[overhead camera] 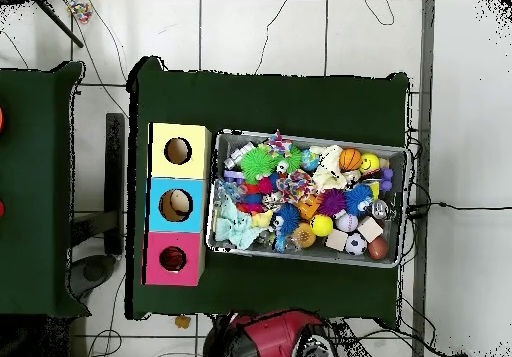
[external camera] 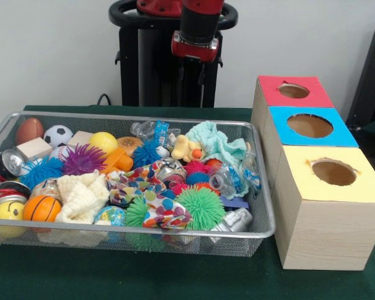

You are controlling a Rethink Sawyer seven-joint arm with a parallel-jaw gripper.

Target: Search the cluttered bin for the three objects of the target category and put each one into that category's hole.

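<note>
Duck (external camera: pixel 186 149), yellow with an orange beak, is lying in the cluttered bin (external camera: pixel 262 212) toward its far side, touching a crumpled mint-green cloth (external camera: pixel 220 145) in the front view; from overhead it is too small to pick out. The claw itself is showing: the red and black arm (external camera: pixel 199 28) is hanging in at the top of the front view, drawn back by the pedestal (external camera: pixel 156 69), and the claw is released. From overhead the red arm (overhead camera: pixel 275 335) is sitting at the bottom edge, well apart from the bin (overhead camera: pixel 400 205).

Moving outward, the bin is resting on the green table (external camera: pixel 50 275) and is holding a jumble: a smooth orange basketball (external camera: pixel 42 208) at the near left corner, a green spiky ball (external camera: pixel 200 207) near the front wall, a purple spiky ball (external camera: pixel 83 159), a blue spiky ball (external camera: pixel 42 170), a small soccer ball (external camera: pixel 57 135) and a brown football (external camera: pixel 29 130) at the far left. No tiger or teddy bear is showing clearly among them.

Beside the bin three pale wooden boxes are standing in a row, touching each other. Farthest is the red-topped box (external camera: pixel 312 95) with its round hole (external camera: pixel 294 91), then the blue-topped box (external camera: pixel 340 134), then the yellow-topped box (external camera: pixel 325 231) nearest the camera.
</note>
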